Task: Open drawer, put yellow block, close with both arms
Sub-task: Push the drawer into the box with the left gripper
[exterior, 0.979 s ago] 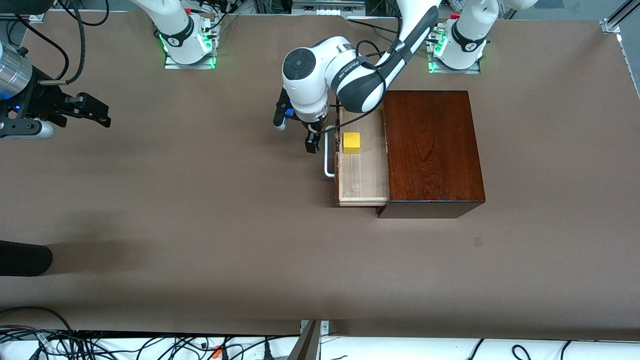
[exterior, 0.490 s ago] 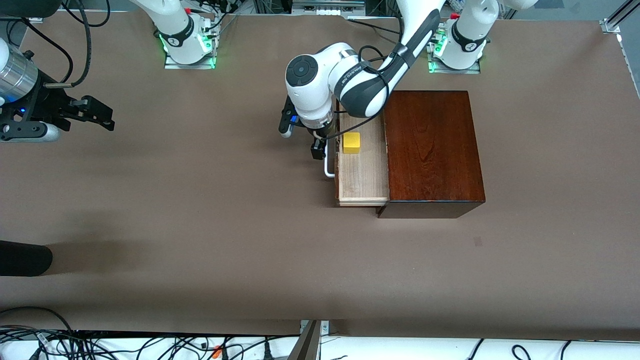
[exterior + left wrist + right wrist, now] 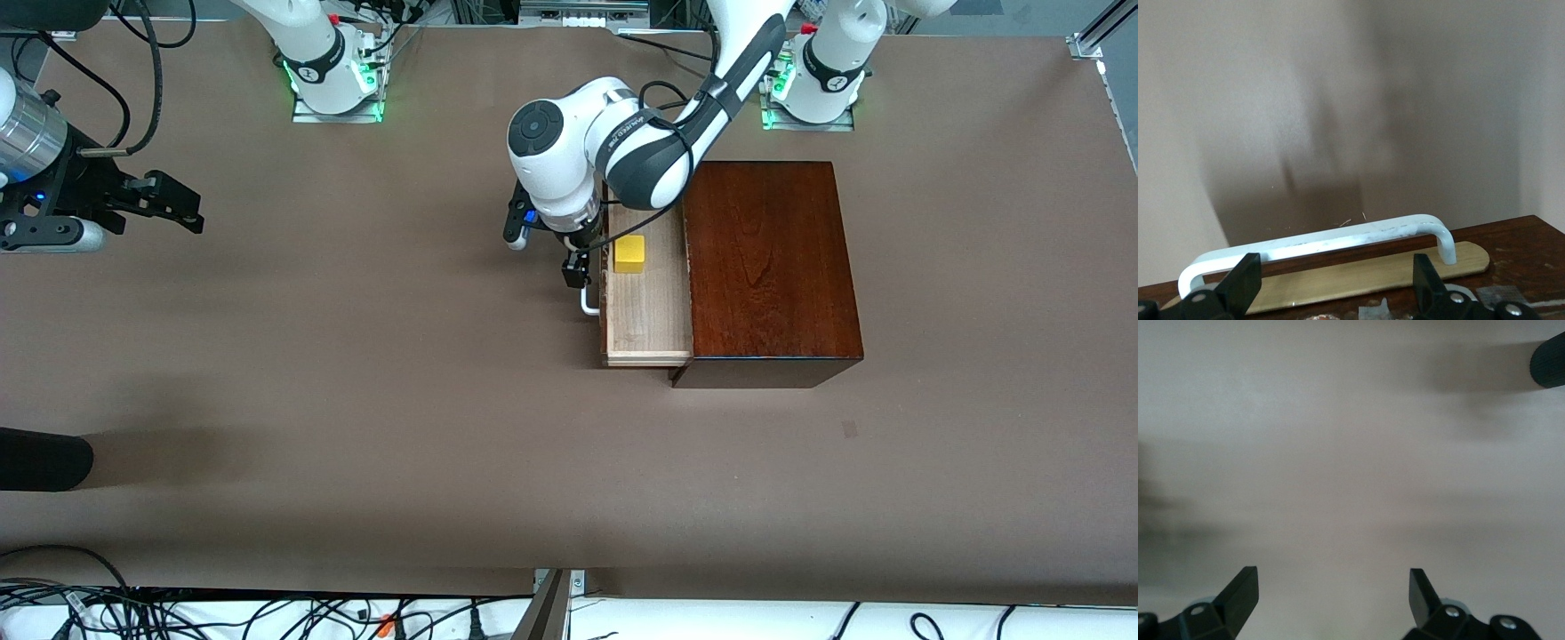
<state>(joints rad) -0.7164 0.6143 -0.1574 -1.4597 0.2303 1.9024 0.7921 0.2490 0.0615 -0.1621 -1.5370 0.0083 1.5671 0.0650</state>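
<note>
The drawer (image 3: 647,311) stands partly pulled out of the dark wooden box (image 3: 765,267), and the yellow block (image 3: 629,253) sits in its pale tray. My left gripper (image 3: 576,271) is at the drawer's front, beside the white handle (image 3: 589,307). In the left wrist view the left gripper (image 3: 1335,287) is open, its fingers wide apart, with the handle (image 3: 1338,237) and the drawer front (image 3: 1371,277) just ahead of the tips and nothing gripped. My right gripper (image 3: 182,209) hangs open over bare table at the right arm's end, seen also as the right gripper (image 3: 1331,597) with nothing between its fingers.
A black rounded object (image 3: 44,458) lies at the right arm's end, nearer the front camera, and shows as a black object (image 3: 1548,363) in the right wrist view. Cables (image 3: 267,613) run along the table's near edge. Brown table surface spreads around the box.
My left gripper has moved toward the box against the drawer front, and the drawer with the yellow block has slid a little way in. The right gripper shifted slightly, then held still.
</note>
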